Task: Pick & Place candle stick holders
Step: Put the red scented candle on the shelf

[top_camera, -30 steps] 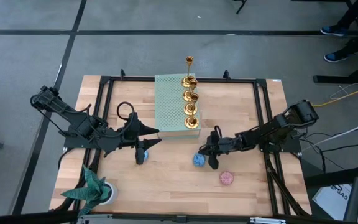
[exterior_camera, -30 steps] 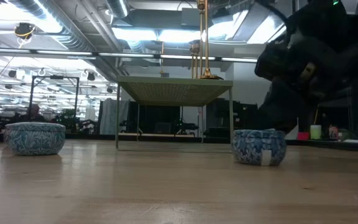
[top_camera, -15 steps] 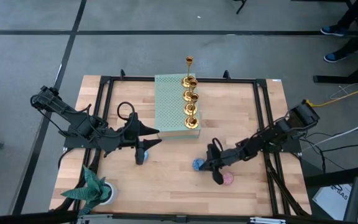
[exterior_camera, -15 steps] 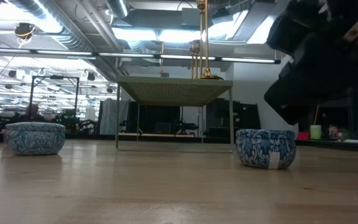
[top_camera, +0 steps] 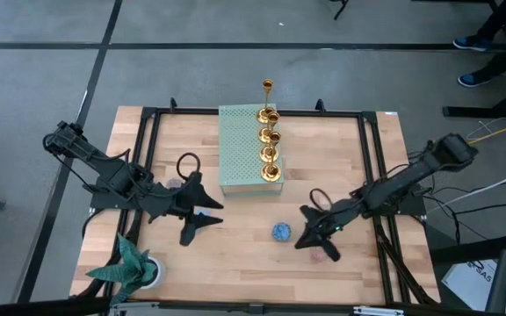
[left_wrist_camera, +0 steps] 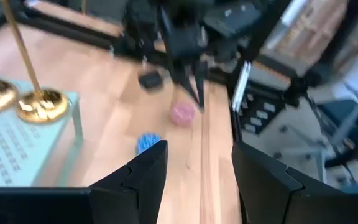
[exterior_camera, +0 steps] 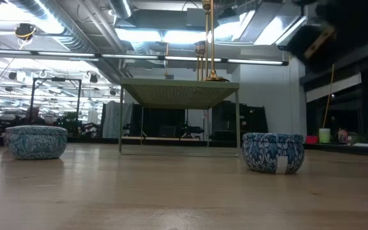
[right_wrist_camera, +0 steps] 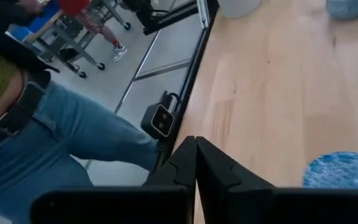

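Note:
Several gold candle stick holders stand in a row by their round bases on the right edge of a green mesh rack. They also show in the low view and the left wrist view. My left gripper is open and empty to the near left of the rack; its fingers show apart in its wrist view. My right gripper is shut and empty, raised above the table to the right of a blue disc. Its fingers meet in the right wrist view.
A pink disc lies under my right gripper and is partly hidden in the high view. A second blue disc lies by my left gripper. A potted plant stands at the near left corner. A person in jeans stands beyond the table's edge.
My right gripper has drawn away from the blue disc toward the table's near right and has risen, almost out of the low view. The blue disc has slid a little toward the near edge. My left gripper has shifted slightly toward the near edge.

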Robot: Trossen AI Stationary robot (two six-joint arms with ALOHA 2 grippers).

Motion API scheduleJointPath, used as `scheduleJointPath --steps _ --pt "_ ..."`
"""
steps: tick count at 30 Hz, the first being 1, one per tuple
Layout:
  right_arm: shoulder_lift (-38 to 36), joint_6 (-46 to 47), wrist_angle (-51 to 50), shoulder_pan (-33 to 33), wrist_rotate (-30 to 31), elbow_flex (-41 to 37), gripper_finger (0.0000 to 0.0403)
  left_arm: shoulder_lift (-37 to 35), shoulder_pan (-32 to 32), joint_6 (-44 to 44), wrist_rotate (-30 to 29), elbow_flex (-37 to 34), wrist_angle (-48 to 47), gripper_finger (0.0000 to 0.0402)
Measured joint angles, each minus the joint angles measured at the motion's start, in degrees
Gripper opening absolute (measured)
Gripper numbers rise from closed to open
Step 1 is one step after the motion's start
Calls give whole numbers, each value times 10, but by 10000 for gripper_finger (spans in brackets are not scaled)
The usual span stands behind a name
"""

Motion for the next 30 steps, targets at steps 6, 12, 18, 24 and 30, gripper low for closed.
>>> scheduleJointPath --steps 6,12,18,24,30 --pt "-157 -5 -167 0 5 0 8 0 0 -20 54 0 -64 178" --pt "-260 -19 -271 0 43 0 13 0 0 -83 77 0 -147 178" --pt "-288 -44 -276 -1 49 0 13 0 0 -110 73 0 -210 178" --pt "-312 -157 -287 -6 101 -7 14 0 0 -111 57 0 -233 178" --pt "-395 -189 -261 -18 112 -88 14 0 0 -111 49 0 -254 178"
